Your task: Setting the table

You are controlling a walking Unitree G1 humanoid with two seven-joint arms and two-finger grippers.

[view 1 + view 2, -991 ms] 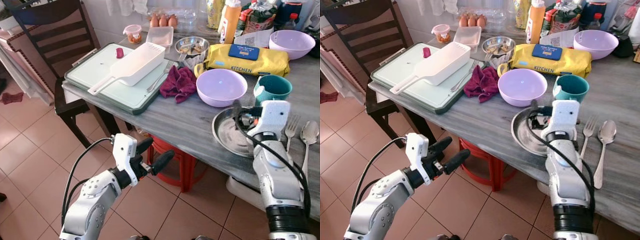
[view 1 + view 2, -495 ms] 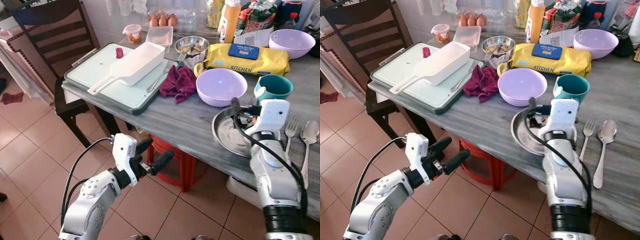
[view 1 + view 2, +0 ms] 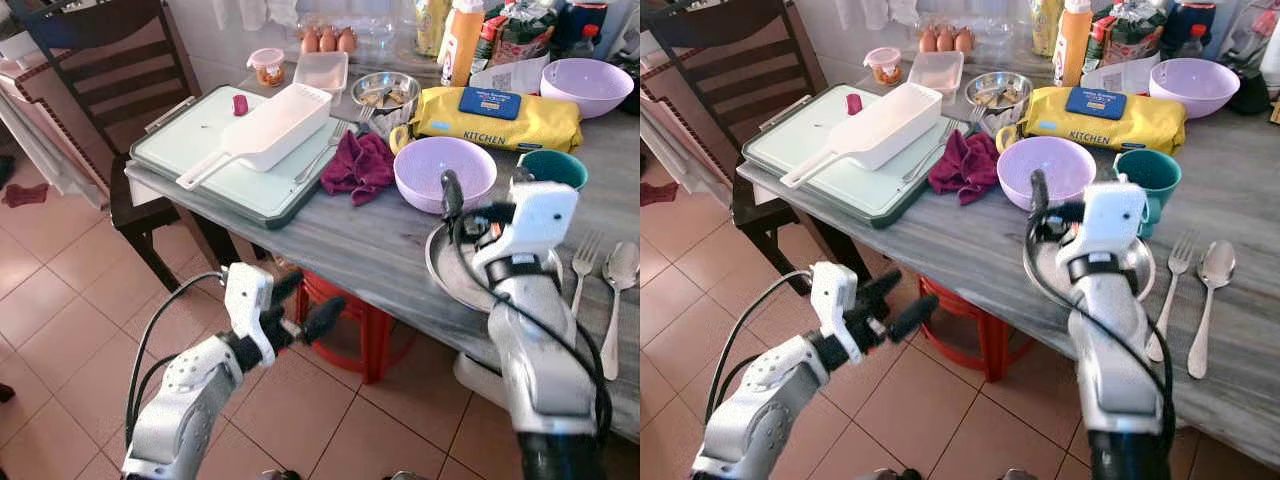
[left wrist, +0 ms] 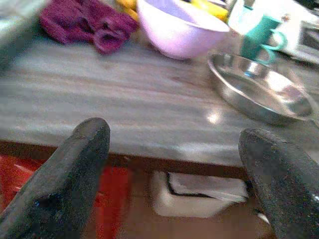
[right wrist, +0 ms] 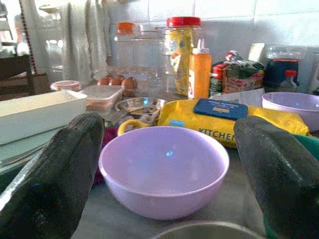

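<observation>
My right gripper (image 3: 485, 192) hovers open over the far rim of the steel plate (image 3: 446, 272) near the table's front edge. It points at the lilac bowl (image 5: 164, 169) just behind the plate, and nothing lies between its fingers (image 5: 55, 174). The teal mug (image 3: 553, 166) stands right of that bowl. A fork (image 3: 581, 262) and a spoon (image 3: 617, 290) lie right of the plate. My left gripper (image 3: 312, 298) is open and empty, in front of the table edge over the tiled floor.
A green-rimmed tray (image 3: 200, 150) holding a long white container (image 3: 262, 130) takes the table's left end, with a maroon cloth (image 3: 358, 165) beside it. Behind are a yellow wipes pack (image 3: 495, 115), a second lilac bowl (image 3: 585, 85), a small steel bowl (image 3: 384, 95) and bottles. A dark chair (image 3: 110, 80) and a red stool (image 3: 350, 330) stand by the table.
My right gripper has lifted from over the plate and moved forward and left toward the lilac bowl. The left arm has hardly moved.
</observation>
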